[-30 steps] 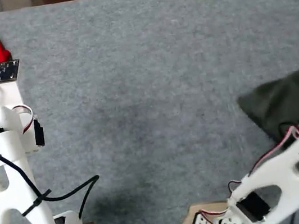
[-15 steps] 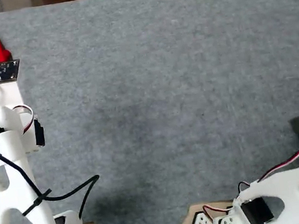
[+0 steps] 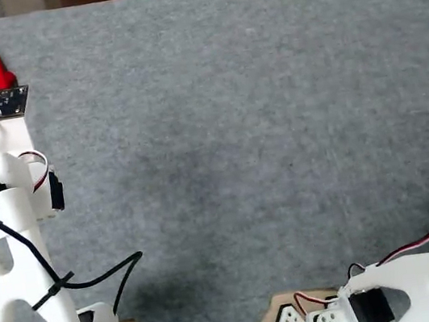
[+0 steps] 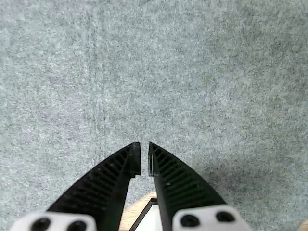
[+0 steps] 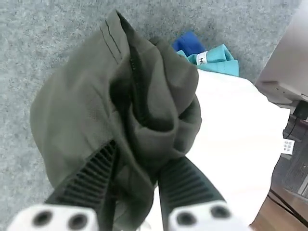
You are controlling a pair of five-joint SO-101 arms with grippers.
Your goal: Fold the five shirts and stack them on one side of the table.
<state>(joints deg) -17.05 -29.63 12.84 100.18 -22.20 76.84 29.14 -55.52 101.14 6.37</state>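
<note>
One olive shirt [image 5: 96,96], bunched, at the lower right edge of the high view. Hung clenched in the right pincer [image 5: 139,159], long axis running straight out past the tips, above a white shirt [image 5: 231,130] and a teal shirt [image 5: 216,60]. Found the left pincer [image 4: 143,147] closed on nothing over the counter [image 4: 192,57], far left; judged the right arm nearer.

A felt-covered grey table [image 3: 233,125] is being lit evenly ahead of the jaws — a wooden edge [image 4: 132,216] is being shown beneath them, only grey felt [image 5: 288,57] beyond them.
</note>
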